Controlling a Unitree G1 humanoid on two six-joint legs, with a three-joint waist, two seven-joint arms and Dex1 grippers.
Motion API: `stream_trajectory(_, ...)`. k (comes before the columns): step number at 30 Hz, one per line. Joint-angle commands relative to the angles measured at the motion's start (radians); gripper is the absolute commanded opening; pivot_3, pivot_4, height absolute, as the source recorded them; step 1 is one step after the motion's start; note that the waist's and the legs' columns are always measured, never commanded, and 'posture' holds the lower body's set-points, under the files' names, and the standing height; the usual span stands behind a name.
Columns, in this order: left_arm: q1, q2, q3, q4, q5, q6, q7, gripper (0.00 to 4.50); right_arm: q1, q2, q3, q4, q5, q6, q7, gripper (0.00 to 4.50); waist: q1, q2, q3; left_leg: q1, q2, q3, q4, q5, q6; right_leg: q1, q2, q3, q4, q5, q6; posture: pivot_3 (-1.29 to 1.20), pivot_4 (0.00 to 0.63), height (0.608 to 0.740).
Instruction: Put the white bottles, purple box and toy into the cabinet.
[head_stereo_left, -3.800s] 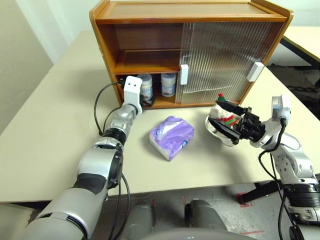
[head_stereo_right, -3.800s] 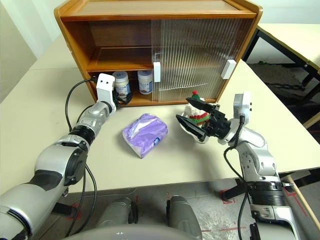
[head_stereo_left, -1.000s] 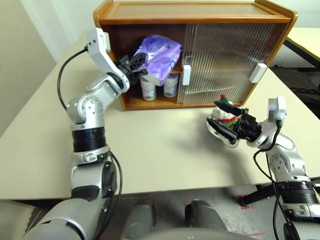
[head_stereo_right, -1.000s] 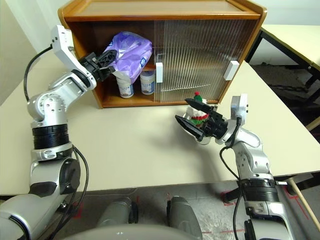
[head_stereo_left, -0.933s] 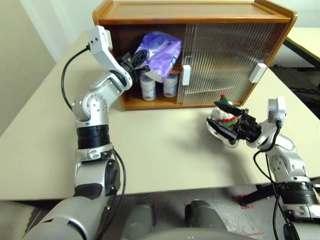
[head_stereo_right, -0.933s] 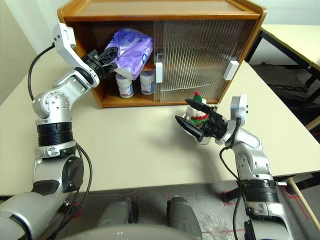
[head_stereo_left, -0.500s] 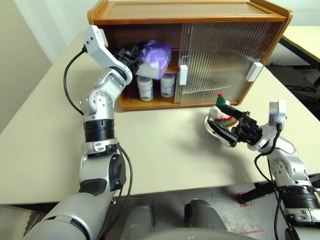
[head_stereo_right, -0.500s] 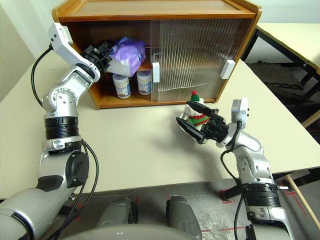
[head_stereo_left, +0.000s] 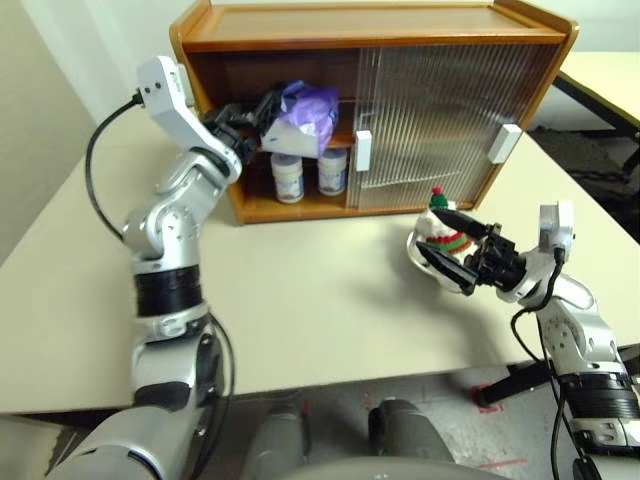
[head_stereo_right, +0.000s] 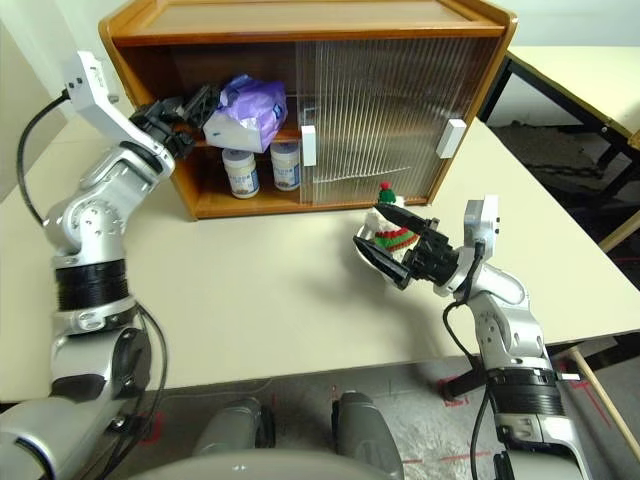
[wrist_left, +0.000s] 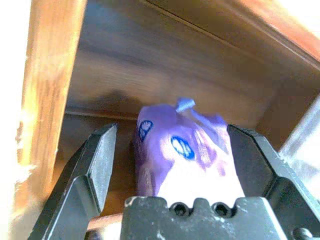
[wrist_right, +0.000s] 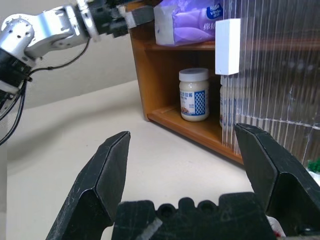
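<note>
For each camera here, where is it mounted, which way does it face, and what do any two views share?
Left and right eye views: on the head, looking forward and down over the table at the cabinet; both arms show.
Left wrist view: on the left wrist, facing into the upper shelf at the purple box, between the open left gripper fingers.
Right wrist view: on the right wrist, facing the cabinet's open side across the table; open right gripper fingers frame it.
Shared: purple box and white bottles appear in head and right wrist views.

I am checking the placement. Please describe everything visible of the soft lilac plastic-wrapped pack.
The soft lilac plastic-wrapped pack is pillow-shaped and crinkled, with blue-and-white marks. It lies on the upper shelf of the light-brown wooden cabinet, in the open part, above two white jars. The open left gripper is beside it; its black fingers do not clamp it.
</note>
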Motion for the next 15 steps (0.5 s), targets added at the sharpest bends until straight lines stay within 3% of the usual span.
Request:
stream_trajectory(1,0.036,0.072,-0.004,-0.058,0.012,0.024,-0.055,4.47,-0.008,-0.023,-0.019,0.02,0.0,-0.008,0.017,4.5,-0.001,0.0,0.0,0.0,0.0,0.0,0.0,0.0,0.0,0.0,0.0,0.0,0.0,0.0,0.0,0.04,0.0,0.74)
stream_trajectory(4,0.077,0.126,-0.006,-0.096,0.014,0.035,-0.089,3.87,-0.019,-0.032,-0.023,0.034,0.003,-0.009,0.025,4.5,-0.002,0.0,0.0,0.001,0.001,0.0,0.0,0.0,0.0,0.0,0.0,0.0,0.0,-0.001,-0.001,0.04,0.0,0.74)
stream_trajectory(13,0.125,0.166,-0.081,-0.153,0.009,0.004,-0.231,0.26,-0.021,-0.023,-0.015,0.036,-0.004,-0.014,0.024,4.5,0.009,0.0,0.0,0.002,0.0,0.001,0.0,0.001,-0.001,0.002,-0.001,0.0,0.0,-0.001,-0.001,0.04,0.0,0.74)
stream_trajectory(15,0.117,0.155,-0.122,-0.125,0.022,0.003,-0.262,0.03,-0.019,-0.021,-0.016,0.034,-0.004,-0.014,0.021,4.5,0.007,0.0,0.0,0.002,0.0,0.001,0.0,0.001,-0.001,0.002,-0.001,0.0,0.0,-0.001,-0.001,0.04,0.0,0.74)
